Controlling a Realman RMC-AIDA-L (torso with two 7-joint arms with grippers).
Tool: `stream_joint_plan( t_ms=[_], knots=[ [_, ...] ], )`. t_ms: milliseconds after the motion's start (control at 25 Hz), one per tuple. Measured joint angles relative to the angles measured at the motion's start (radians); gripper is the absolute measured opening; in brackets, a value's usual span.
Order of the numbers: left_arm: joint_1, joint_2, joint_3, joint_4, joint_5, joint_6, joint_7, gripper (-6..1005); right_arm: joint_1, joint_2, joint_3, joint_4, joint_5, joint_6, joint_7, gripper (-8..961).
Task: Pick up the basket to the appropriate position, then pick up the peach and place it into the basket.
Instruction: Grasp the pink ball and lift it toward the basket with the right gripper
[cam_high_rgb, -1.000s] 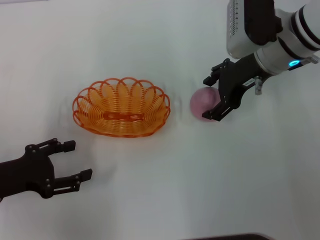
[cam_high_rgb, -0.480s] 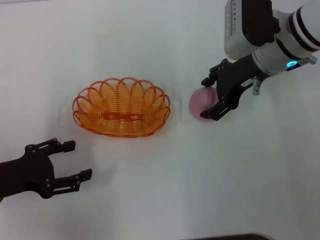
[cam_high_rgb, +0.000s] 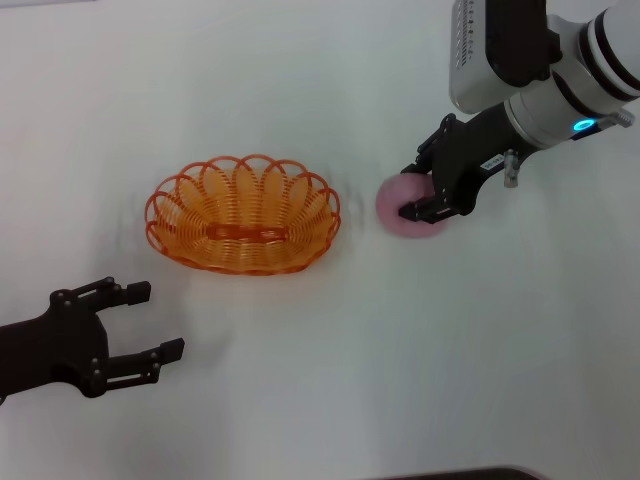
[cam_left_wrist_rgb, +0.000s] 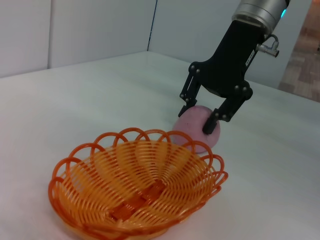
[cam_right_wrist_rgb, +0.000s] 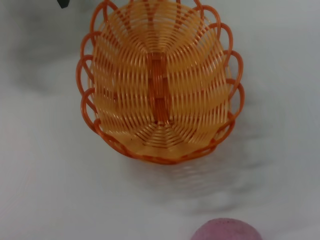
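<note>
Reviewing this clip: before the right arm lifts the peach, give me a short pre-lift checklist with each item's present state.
1. Right gripper fingers on both sides of the peach: ok, one finger each side in the left wrist view.
2. Grip firm enough to lift: cannot tell.
3. Basket upright and empty: ok.
4. Bare table between the peach and the basket: ok.
5. Left gripper away from the basket: ok, open near the table's front edge.
</note>
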Motion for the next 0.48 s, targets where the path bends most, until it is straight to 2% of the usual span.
stream_joint_plan(
  t_ms=[360, 480],
  knots=[
    [-0.003, 0.001, 0.003, 0.005, 0.0, 0.0, -0.015, 843, -0.004, 0.0, 0.001, -0.001, 0.0, 0.003, 0.0, 322],
    [-0.003, 0.001, 0.001, 0.005, 0.0, 0.0, -0.015, 843, -0.004, 0.0, 0.001, -0.001, 0.0, 0.003, 0.0, 284]
  ],
)
